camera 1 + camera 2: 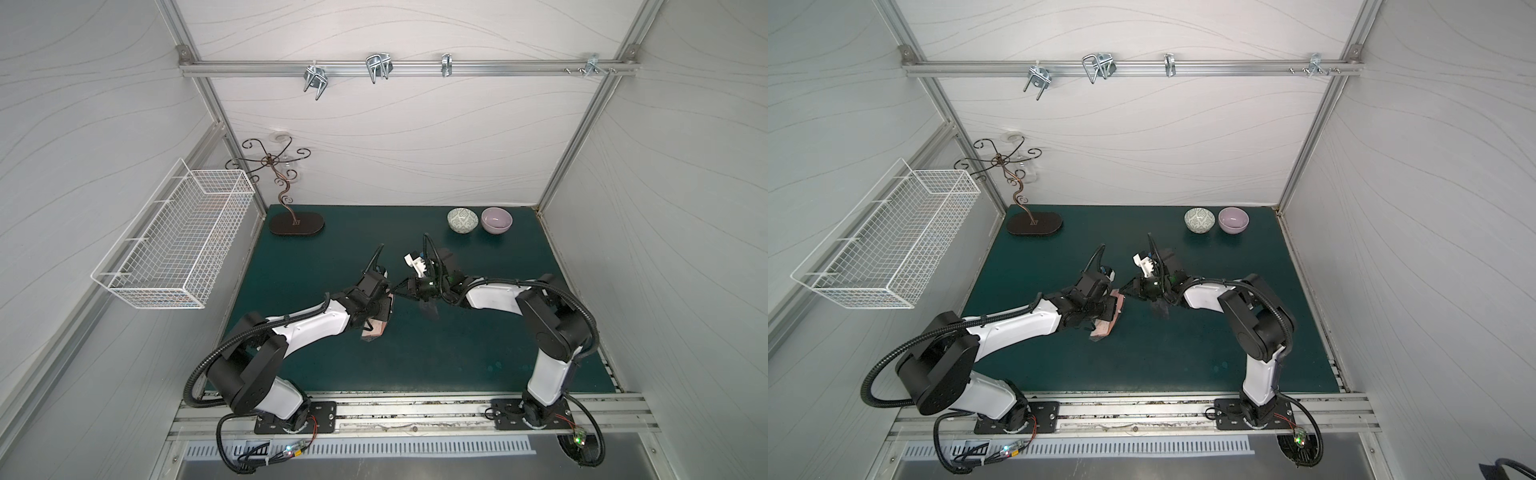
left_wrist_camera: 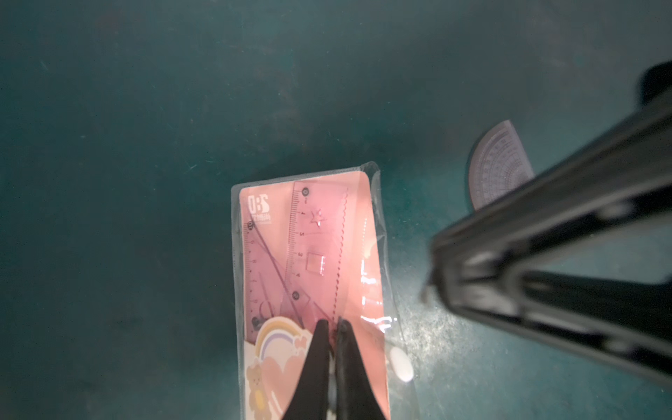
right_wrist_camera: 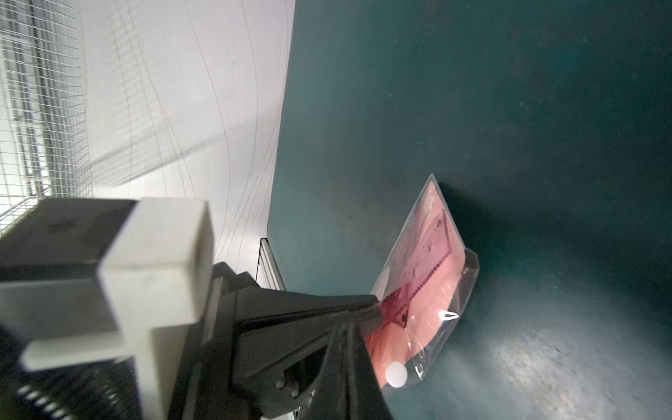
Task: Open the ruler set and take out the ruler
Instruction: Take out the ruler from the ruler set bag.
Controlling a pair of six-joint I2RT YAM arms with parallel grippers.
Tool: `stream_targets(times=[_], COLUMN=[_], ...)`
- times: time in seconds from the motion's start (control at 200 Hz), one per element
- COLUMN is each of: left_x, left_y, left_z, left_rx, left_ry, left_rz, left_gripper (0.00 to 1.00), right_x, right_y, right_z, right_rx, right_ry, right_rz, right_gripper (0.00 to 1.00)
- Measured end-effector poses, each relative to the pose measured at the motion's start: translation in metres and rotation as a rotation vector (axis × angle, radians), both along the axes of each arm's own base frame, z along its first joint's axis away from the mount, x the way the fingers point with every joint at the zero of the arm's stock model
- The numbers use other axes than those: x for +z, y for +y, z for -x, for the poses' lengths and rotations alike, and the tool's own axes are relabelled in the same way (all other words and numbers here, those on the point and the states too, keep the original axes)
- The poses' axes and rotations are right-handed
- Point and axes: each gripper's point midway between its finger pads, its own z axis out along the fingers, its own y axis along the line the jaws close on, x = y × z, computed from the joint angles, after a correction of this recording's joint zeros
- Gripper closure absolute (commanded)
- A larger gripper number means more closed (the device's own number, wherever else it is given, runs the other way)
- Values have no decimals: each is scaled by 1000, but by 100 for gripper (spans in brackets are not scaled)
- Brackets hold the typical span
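Note:
The ruler set [image 2: 309, 262] is a clear sleeve with a pink card inside. My left gripper [image 2: 332, 323] is shut on it near the end with the rainbow print and holds it tilted over the green mat [image 1: 415, 365]. A see-through pink ruler [image 2: 316, 240] and a triangle [image 2: 265, 276] lie inside the sleeve. In both top views the ruler set [image 1: 375, 330] [image 1: 1105, 328] hangs under the left gripper [image 1: 384, 311]. My right gripper [image 3: 351, 323] is shut, its tips close beside the sleeve's edge near a white snap [image 3: 396, 374]. I see nothing held between its tips.
A dark see-through protractor [image 2: 498, 163] lies on the mat under the right gripper [image 1: 397, 291]. Two bowls [image 1: 462, 219] [image 1: 496, 220] stand at the back right. At the back left is a metal hook stand [image 1: 296, 226], and a white wire basket [image 1: 174, 249] hangs on the left wall.

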Motion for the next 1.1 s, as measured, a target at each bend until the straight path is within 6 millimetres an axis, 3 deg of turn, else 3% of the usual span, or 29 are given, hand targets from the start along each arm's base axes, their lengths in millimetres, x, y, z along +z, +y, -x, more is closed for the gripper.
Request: stream_targets(times=[0.495,0.855,1.1], left_x=[0,-1,-1], left_y=[-3,-5,-5], left_z=[1,2,2], left_rx=[-3,-10,-10], left_ry=[7,15,15], left_rz=[18,26,26], left_gripper=[100,100,100], right_x=[-60,-62,-66], right_y=[2,12,8], right_z=[6,-3,0], right_rx=[13,-16,-48], right_ry=[104,111,146], right_rz=[96,35,1], right_gripper=[95,85,81])
